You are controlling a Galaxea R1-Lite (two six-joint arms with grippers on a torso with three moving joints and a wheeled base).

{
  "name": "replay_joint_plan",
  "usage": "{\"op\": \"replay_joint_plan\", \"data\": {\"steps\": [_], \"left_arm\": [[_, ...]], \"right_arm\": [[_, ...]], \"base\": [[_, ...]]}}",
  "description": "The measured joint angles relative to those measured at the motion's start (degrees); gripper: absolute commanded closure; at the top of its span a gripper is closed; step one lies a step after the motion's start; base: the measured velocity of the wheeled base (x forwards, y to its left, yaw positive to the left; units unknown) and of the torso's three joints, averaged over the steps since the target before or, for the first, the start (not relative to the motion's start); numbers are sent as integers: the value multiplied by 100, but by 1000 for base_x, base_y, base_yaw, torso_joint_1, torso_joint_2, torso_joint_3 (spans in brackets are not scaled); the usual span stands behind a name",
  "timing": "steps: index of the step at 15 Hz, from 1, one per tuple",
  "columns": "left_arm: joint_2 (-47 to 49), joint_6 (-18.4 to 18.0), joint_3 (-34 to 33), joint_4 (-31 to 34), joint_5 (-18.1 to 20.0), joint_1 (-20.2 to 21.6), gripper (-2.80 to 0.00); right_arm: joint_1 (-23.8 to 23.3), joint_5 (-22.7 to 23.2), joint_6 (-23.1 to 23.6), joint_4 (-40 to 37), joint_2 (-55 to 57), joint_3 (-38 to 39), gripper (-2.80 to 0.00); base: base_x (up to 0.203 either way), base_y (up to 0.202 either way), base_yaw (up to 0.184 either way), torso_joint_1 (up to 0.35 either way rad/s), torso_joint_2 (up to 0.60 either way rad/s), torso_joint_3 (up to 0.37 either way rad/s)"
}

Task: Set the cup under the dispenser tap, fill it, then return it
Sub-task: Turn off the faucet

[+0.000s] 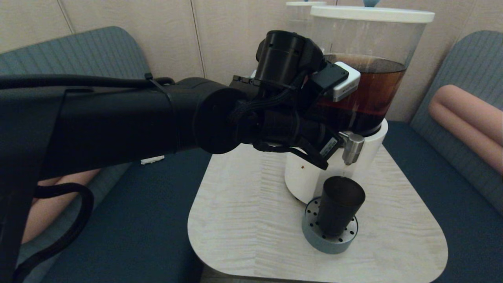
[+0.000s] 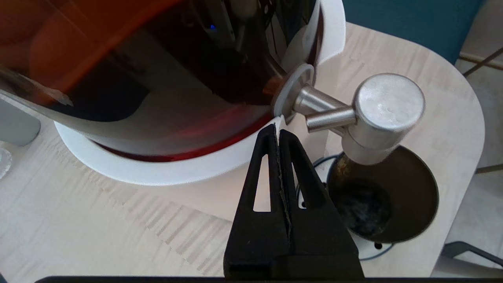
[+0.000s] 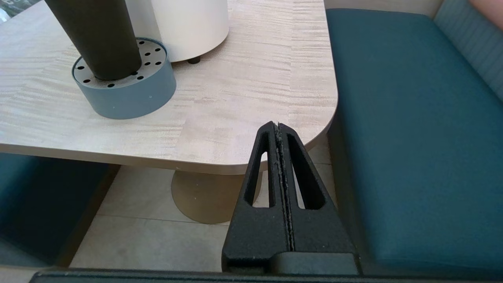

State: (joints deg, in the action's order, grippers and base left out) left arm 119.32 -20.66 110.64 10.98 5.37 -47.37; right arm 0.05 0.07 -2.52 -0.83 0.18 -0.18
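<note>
From the head we look forward and down over the table (image 1: 243, 220), the left arm (image 1: 118, 118) filling our nine o'clock side. From the left wrist we sit close above the tap (image 2: 377, 114), looking down into the cup (image 2: 408, 200). From the right wrist we look from low beside the table's edge (image 3: 220, 157) — farther off. All three share the cup and the drip tray (image 3: 125, 94).

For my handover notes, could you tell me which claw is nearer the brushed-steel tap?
Left. The left claw sits shut beside the tap; the right claw hangs off the table's edge.
</note>
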Motion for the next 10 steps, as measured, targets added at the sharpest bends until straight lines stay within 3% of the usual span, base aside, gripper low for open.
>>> {"op": "replay_joint_plan", "data": {"steps": [10], "left_arm": [[77, -15, 0, -280, 32, -1, 0]], "right_arm": [[2, 0, 0, -1, 0, 0, 0]], "base": [[0, 0, 0, 0, 0, 0]]}}
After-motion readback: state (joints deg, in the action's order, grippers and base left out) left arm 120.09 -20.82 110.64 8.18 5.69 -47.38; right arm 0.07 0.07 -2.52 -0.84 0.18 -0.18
